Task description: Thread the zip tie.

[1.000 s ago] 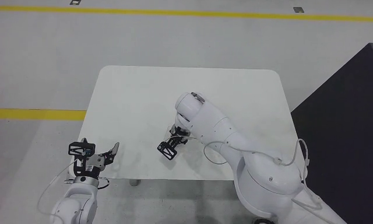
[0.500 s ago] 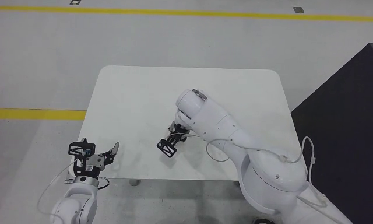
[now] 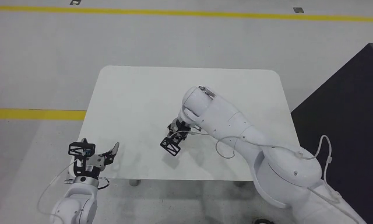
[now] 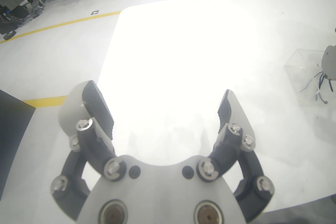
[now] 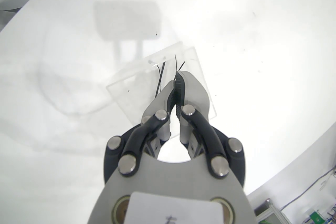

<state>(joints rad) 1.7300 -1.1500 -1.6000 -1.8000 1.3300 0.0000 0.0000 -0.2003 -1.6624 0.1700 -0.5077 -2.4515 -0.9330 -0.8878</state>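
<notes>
White table [image 3: 134, 90] on a pale floor marked with yellow lines. Near the middle of the table's front edge lies a clear tray [image 5: 126, 93]. The right gripper [image 5: 176, 78] hangs directly above it, its fingers pressed together. Thin black strands emerge past the fingertips, judged to be a zip tie [image 5: 175, 62] held in the pinch. A further strand lies alongside one finger. The left gripper [image 4: 160, 96] sits off the table's front-left corner, well apart from the tray, with its fingers spread wide and nothing between them.

Step in hand, as judged: lifting one tie clear for threading. To do it well, confirm that a single tie is pinched. Raise it straight up so loose strands fall back into the tray. Then present the free end to the left gripper so that head and tail can be aligned squarely.
</notes>
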